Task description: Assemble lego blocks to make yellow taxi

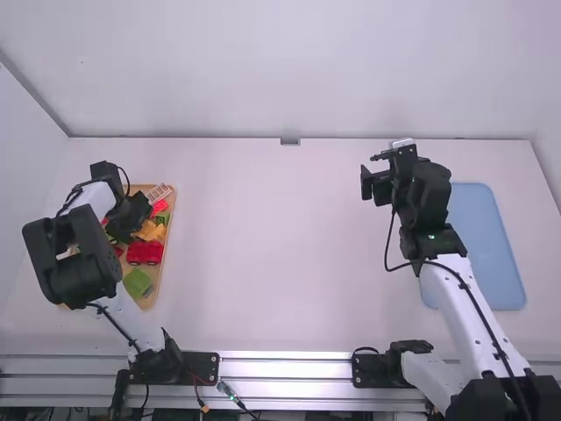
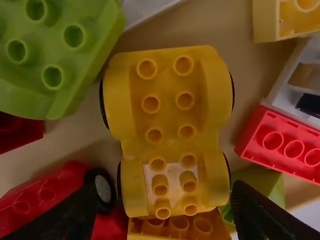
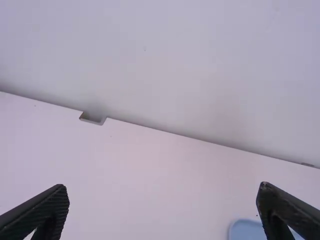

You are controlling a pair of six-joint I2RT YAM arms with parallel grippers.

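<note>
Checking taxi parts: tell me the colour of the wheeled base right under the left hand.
The wheeled base is yellow, clearest in the left wrist view.

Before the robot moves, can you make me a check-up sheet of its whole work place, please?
Surface: white table, flat.
Job's things: yellow wheeled base, green block and red block, crowded with others on a tan tray.
Clutter: blue tray at right, use unclear.
Left end effector: open, fingers either side of the yellow wheeled base.
Right end effector: open, holding nothing.
Cables: black cable along the right arm.
Surroundings: white wall behind; metal rail in front.
</note>
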